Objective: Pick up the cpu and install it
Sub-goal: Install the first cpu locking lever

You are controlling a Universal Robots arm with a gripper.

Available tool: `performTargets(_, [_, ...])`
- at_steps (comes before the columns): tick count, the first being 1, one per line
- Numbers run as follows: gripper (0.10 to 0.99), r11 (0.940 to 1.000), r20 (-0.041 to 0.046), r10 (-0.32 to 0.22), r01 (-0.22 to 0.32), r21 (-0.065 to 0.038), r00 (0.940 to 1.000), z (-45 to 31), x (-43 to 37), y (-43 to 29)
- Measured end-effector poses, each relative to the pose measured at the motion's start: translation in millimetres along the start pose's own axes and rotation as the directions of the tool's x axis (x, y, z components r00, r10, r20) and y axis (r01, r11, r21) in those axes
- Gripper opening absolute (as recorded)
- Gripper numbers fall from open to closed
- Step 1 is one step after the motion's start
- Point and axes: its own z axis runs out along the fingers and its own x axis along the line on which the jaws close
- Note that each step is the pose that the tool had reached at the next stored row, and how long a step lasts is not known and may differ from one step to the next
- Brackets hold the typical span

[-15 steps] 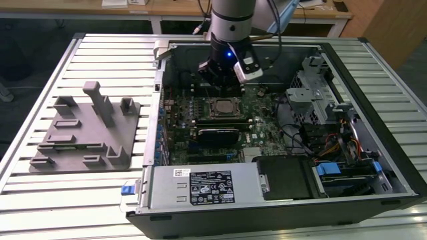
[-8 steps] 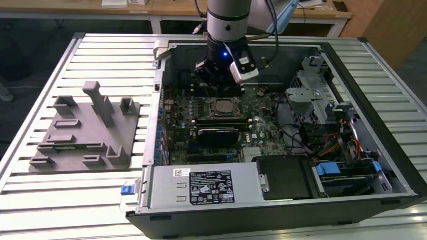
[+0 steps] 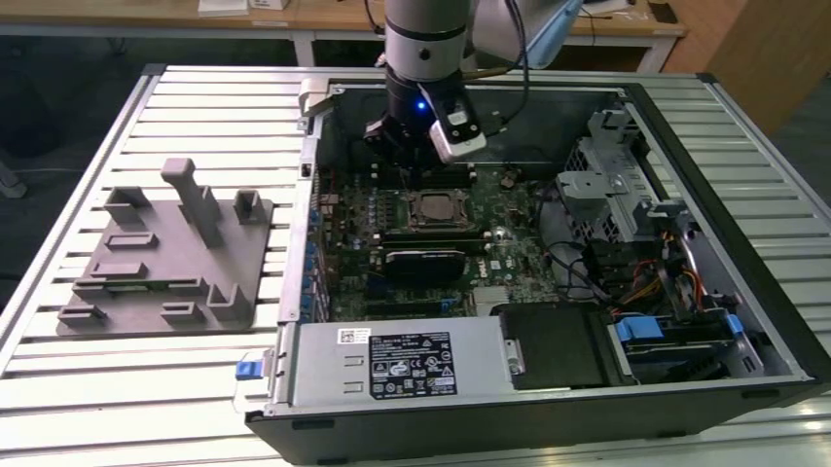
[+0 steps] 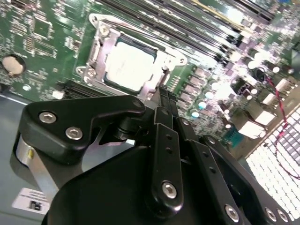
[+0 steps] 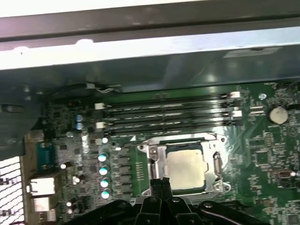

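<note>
1. In the exterior view, an open computer case [image 3: 675,195] lies on a slatted table [image 3: 78,389]. A grey fixture [image 3: 169,258] with upright posts stands on the table at the exterior view's left of the case. The arm reaches down into the case, and the gripper [image 3: 405,163] hangs low over the motherboard [image 3: 513,248], close to the case's far wall. The cpu [image 3: 435,208] lies flat in its socket on the board, just nearer the camera than the gripper and apart from it. A power supply [image 3: 389,360] fills the case's near corner.

2. In the second wrist view, the gripper [image 4: 166,95] has its black fingers pressed together, with nothing pinched between them. The cpu [image 4: 129,65] shows its pale silver top inside the metal socket frame [image 4: 99,29], just beyond the fingertips and not touching them. A coin battery [image 4: 12,64] sits farther off on the board.

3. In the first wrist view, the gripper [image 5: 160,183] shows its tips closed side by side at the edge of the socket frame [image 5: 218,164]. The cpu [image 5: 185,166] rests seated in the frame, beside the tips. The memory slots [image 5: 164,110] run in parallel rows between the socket and the case wall.
</note>
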Motion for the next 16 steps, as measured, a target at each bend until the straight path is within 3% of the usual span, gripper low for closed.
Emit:
performTargets(12, [0.106, 1.0, 0.0, 0.0, 0.0, 0.0, 1.0, 0.0, 18.0, -1.9])
performTargets(16, [0.106, 0.9999, -0.0011, -0.001, 0.001, -0.011, 1.0, 0.0, 24.6, -2.6])
